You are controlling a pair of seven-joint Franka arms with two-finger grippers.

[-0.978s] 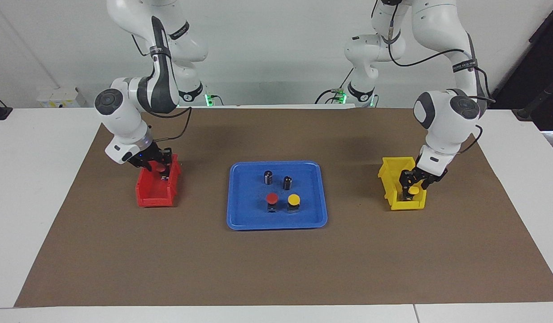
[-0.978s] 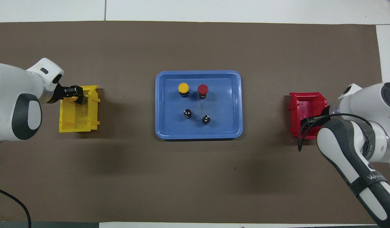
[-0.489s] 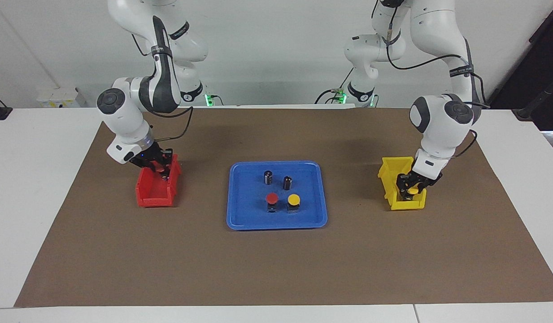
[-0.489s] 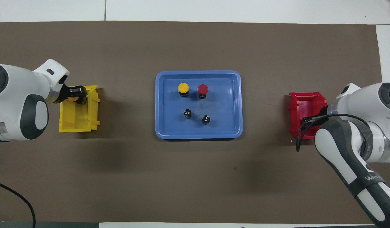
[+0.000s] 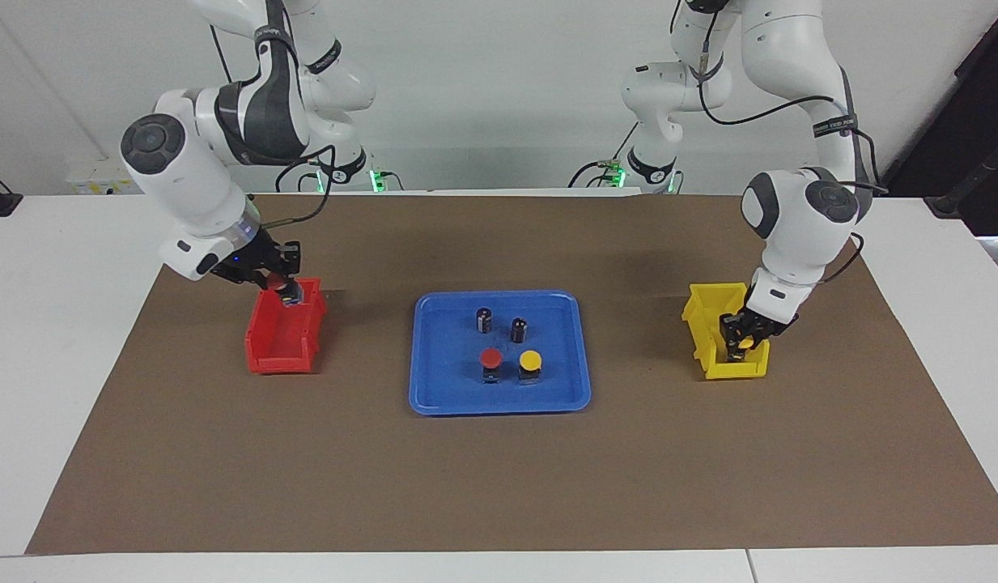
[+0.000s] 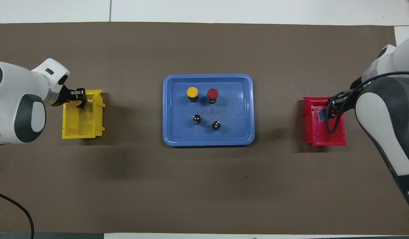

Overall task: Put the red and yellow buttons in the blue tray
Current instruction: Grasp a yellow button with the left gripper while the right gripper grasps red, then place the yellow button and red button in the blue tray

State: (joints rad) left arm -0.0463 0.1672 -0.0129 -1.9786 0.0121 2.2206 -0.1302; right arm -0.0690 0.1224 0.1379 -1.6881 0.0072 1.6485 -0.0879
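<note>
The blue tray [image 5: 434, 397] [image 6: 171, 132] lies mid-table. On it stand one red button [image 5: 490, 357] [image 6: 212, 93] and one yellow button [image 5: 530, 359] [image 6: 192, 92]. My right gripper [image 5: 285, 285] [image 6: 324, 114] is shut on the second red button [image 5: 283, 283] and holds it just above the red bin [image 5: 282, 344] [image 6: 323, 136]. My left gripper [image 5: 741, 342] [image 6: 79, 99] is down inside the yellow bin [image 5: 713, 312] [image 6: 81, 124], shut on the second yellow button [image 5: 742, 346].
Two dark capless cylinders [image 5: 484, 319] [image 5: 520, 329] stand on the tray, nearer to the robots than the buttons. A brown mat [image 5: 499, 486] covers the table between the bins and the tray.
My right gripper has risen out of the red bin with the red button. My left gripper has closed around the yellow button in the yellow bin and shifted slightly.
</note>
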